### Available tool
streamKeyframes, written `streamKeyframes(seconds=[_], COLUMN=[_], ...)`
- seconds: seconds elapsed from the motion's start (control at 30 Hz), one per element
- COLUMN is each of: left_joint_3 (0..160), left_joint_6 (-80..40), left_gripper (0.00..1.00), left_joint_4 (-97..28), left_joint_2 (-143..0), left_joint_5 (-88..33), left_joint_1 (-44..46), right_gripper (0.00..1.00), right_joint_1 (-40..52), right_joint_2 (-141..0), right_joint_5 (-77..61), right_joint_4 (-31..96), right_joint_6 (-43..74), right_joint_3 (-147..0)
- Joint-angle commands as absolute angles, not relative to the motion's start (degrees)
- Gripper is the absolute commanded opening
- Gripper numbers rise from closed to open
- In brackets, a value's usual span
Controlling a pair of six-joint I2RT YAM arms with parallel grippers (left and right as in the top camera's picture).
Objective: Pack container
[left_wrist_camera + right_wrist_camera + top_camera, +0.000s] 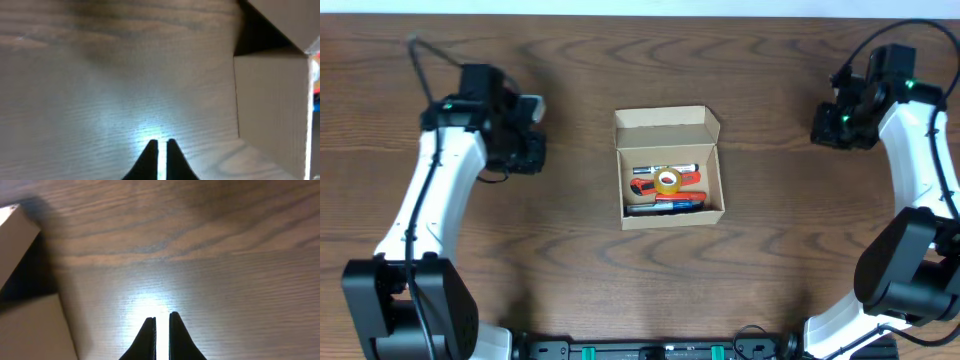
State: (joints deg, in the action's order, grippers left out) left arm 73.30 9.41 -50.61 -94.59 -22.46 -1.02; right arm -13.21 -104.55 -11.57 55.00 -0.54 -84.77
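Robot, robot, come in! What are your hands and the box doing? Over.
Left gripper shut, empty. Right gripper shut, empty. Container between them, flap open, markers and tape roll inside. Nothing blocking it.

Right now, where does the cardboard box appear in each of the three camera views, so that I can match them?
Overhead: the container sits in the centre, with its lid flap open on the side toward the top edge.
Left wrist: the container is at the right edge, showing a plain side wall.
Right wrist: the container is in the lower left corner, with more cardboard at the upper left.
Shared landmark: the wood-grain table under it.
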Motion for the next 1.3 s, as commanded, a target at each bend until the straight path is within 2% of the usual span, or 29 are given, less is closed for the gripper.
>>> streamKeyframes(seconds=[0.0,0.17,0.43,0.57,0.9,1.27], left_joint_3=[69.49,66.5,66.48,66.48,66.48,66.48], left_joint_6=[8.93,5.02,2.68,1.3,-1.5,-8.1], left_gripper=[0.06,0.06,0.06,0.06,0.06,0.06], left_joint_4=[-45.71,-39.27,-36.64,-33.5,-27.09,-19.92], left_joint_2=[-93.12,-94.15,-100.57,-105.27,-113.49,-117.71], left_joint_5=[-40.05,-45.04,-49.3,-54.41,-61.08,-61.32], left_joint_1=[-6.33,-10.76,-10.7,-10.68,-9.34,-4.36], right_gripper=[0.01,0.01,0.01,0.01,0.01,0.01], right_joint_1=[-12.47,-11.27,-7.42,-5.96,-3.99,-1.28], right_joint_2=[-103.79,-104.09,-105.14,-106.17,-112.81,-119.13], right_joint_5=[-11.4,-14.44,-16.67,-23.35,-30.46,-35.0], right_joint_4=[52.23,48.21,43.64,39.51,36.01,31.22], right_joint_6=[7.81,12.19,15.62,18.48,20.75,22.79], right_joint_3=[-81.38,-77.91,-75.18,-74.65,-74.65,-74.65])
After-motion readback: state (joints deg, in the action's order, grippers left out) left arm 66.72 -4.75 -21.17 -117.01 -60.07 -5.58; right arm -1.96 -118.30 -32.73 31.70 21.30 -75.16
